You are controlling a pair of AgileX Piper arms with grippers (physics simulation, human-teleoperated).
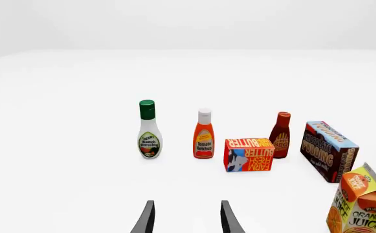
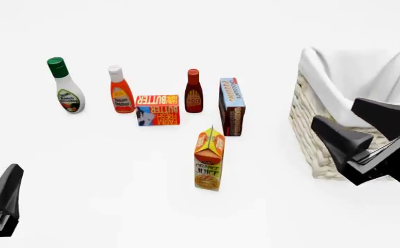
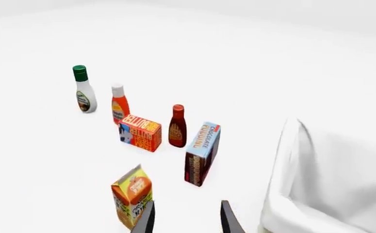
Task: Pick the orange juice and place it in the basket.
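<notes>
Nothing was done yet: the tall orange-and-yellow gable-top juice carton (image 2: 209, 160) stood on the white counter (image 2: 117, 196), at 9 o'clock from the cream wicker basket (image 2: 310, 134), with both hands (image 3: 186, 218) apart and empty.

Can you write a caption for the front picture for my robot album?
Orange juice stands upright, untouched, in front of the other groceries, left of the basket; both grippers open.
</notes>
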